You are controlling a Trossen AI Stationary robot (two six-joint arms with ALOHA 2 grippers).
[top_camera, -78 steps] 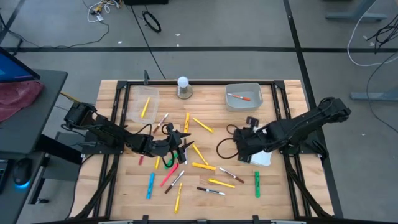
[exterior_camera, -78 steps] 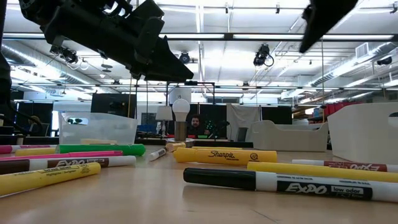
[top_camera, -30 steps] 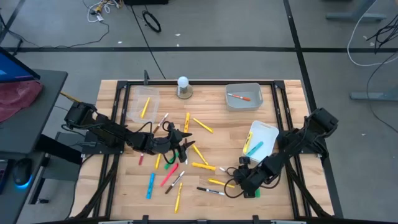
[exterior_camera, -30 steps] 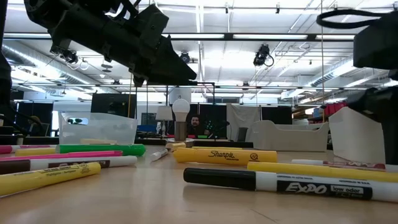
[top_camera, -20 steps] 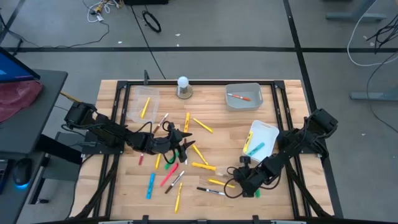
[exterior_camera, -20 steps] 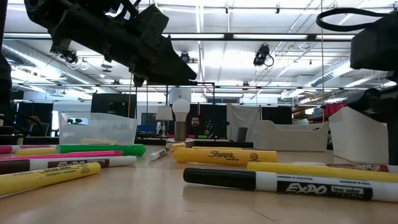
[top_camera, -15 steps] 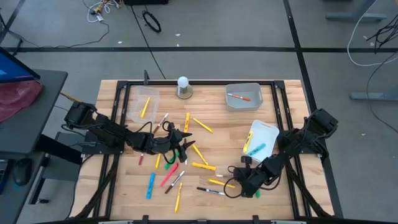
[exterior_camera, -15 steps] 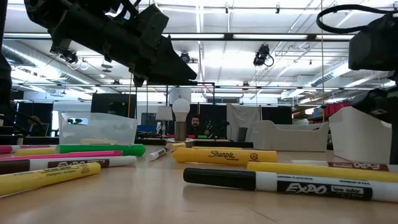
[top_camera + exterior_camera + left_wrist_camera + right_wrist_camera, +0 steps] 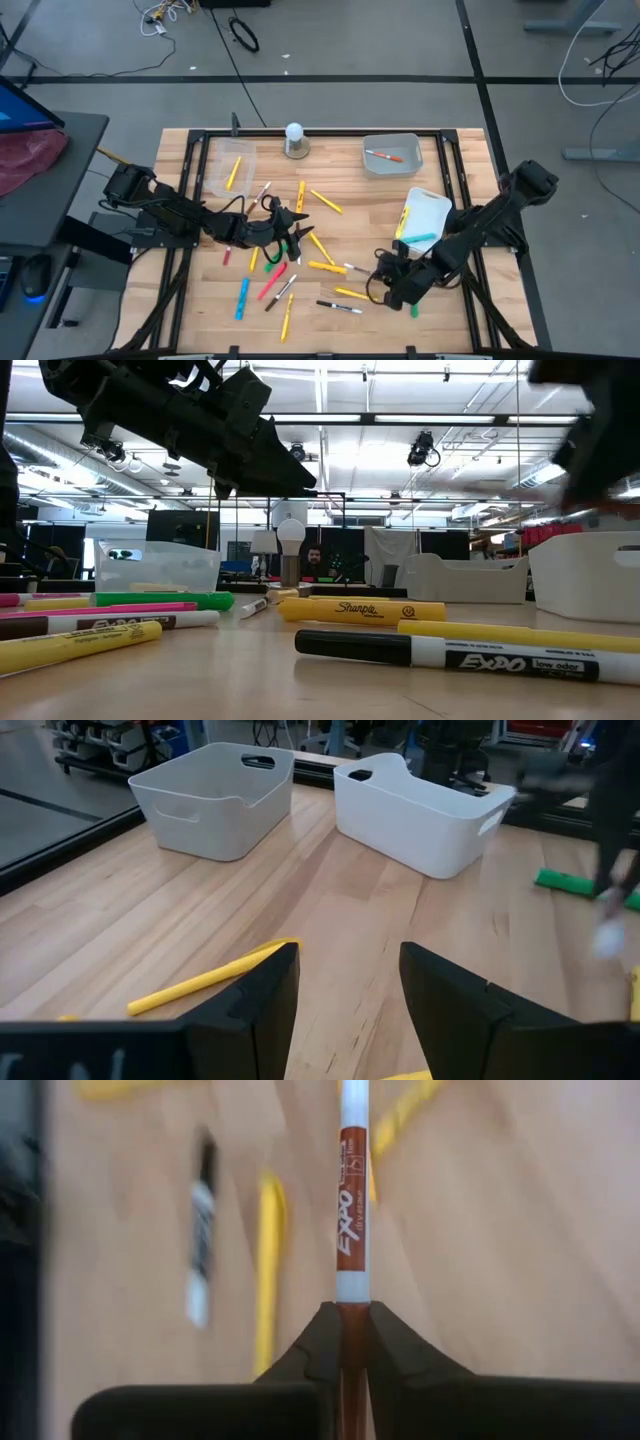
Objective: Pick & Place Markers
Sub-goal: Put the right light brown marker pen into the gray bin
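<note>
Gripping brown marker [image 9: 351,1230], right pincer [image 9: 350,1335] closed.

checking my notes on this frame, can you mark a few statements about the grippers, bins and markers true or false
1. The right gripper is shut on a brown marker. True.
2. The grey bin is empty. False: one marker lies in it.
3. The left gripper holds a yellow marker. False: its fingers are open and hold nothing.
4. The white bin has markers in it. True.
5. The knob lies tipped over. False: it stands upright.
</note>
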